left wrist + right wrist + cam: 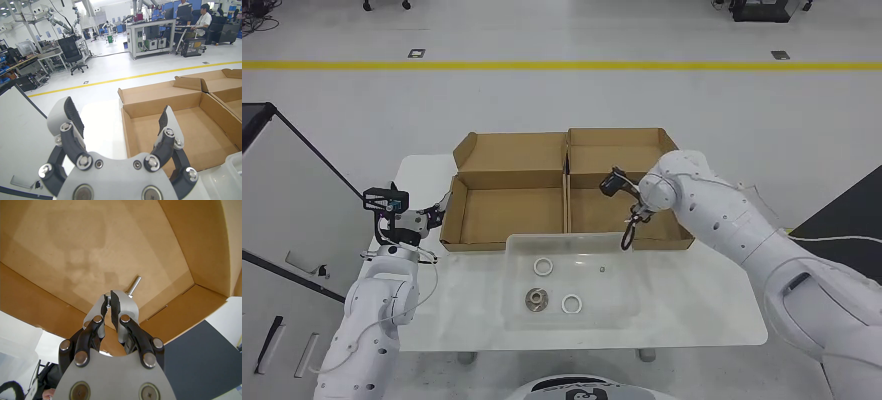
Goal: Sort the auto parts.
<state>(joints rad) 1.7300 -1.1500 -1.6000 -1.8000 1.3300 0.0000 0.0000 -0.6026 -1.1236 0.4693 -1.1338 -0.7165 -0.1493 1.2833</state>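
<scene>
My left gripper hangs open beside the left carton; my right gripper, over the right carton, pinches a small bolt near a second bolt lying on its floor. Held so near the tips, it may twist free and bounce out.

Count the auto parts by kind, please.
White plastic rings, clear plastic tray: 2
Grey round metal hub, tray: 1
Silver threaded bolts, one in brown cardboard box, one in right gripper: 2
Tiny unclear piece, tray: 1
Total: 6
</scene>
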